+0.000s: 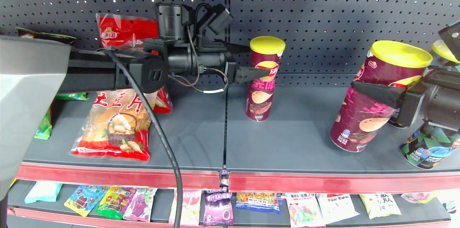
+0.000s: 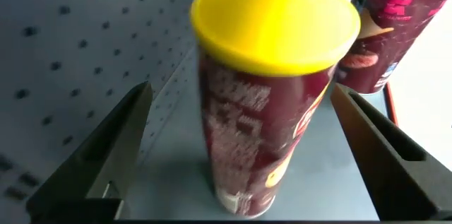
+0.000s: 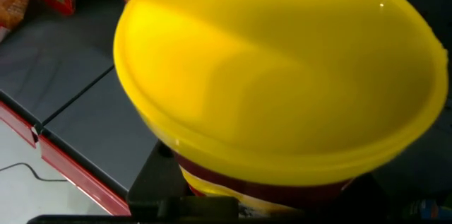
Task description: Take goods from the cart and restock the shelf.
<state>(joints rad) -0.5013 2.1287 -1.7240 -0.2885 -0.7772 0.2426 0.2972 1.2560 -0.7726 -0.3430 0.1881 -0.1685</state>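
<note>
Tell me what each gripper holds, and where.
The right gripper clamps the tilted maroon can at its upper body. The left gripper is open around the upright can, holding nothing.

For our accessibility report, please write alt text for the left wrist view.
A maroon chip can with a yellow lid stands upright on the grey shelf between the open left gripper's fingers, untouched. A second chip can leans farther off.
</note>
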